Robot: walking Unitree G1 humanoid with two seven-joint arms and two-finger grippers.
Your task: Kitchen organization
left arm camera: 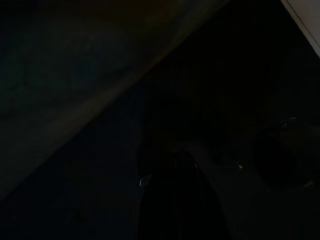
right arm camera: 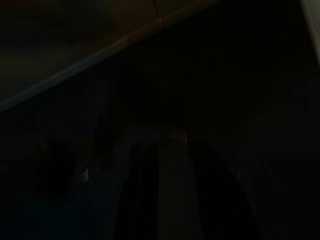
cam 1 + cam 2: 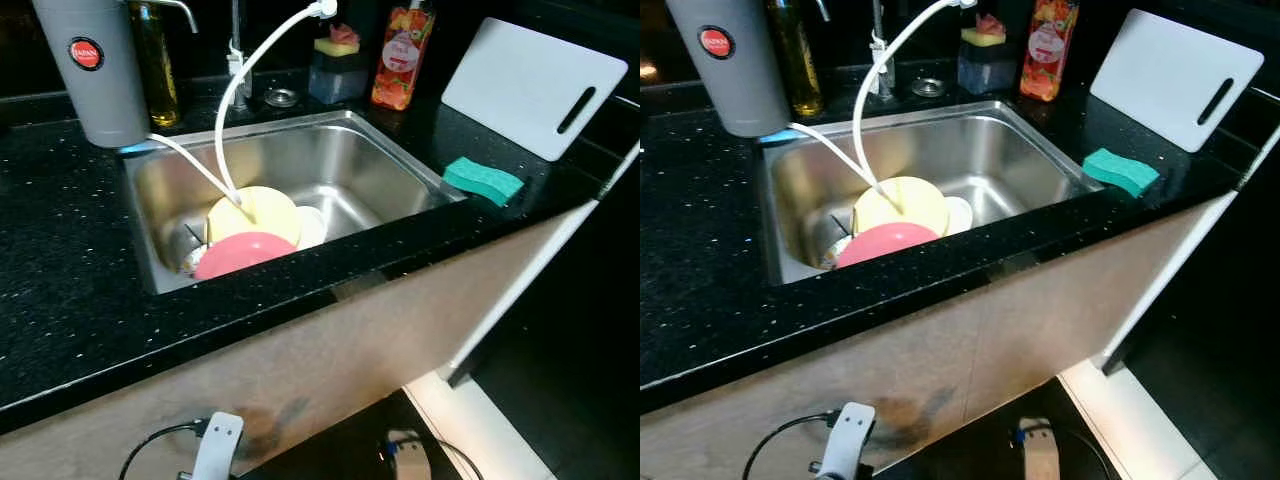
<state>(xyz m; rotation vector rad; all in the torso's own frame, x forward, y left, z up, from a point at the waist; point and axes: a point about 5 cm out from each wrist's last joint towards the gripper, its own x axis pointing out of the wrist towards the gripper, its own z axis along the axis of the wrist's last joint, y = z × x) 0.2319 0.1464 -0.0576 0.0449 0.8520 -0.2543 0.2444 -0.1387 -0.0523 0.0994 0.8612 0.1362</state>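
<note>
The risk I see is a snag: 2 white hoses [image 3: 235, 120] drop into the sink [image 3: 400, 150] onto the yellow plate [image 3: 255, 215] and pink plate [image 3: 245, 253] stacked at its front-left corner, so lifting a plate could drag them. Both arms hang below the counter's front edge, well apart from the dishes; both wrist views are too dark to tell how the fingers stand.

Head stereo pair: looks forward and down from above the counter edge onto the black countertop [image 3: 60, 270] and steel sink [image 3: 385, 160], fairly near; both eyes share the scene, slightly offset sideways. Wrist views: each very dark, facing along its arm's fingers toward a dim slanted edge.
</note>
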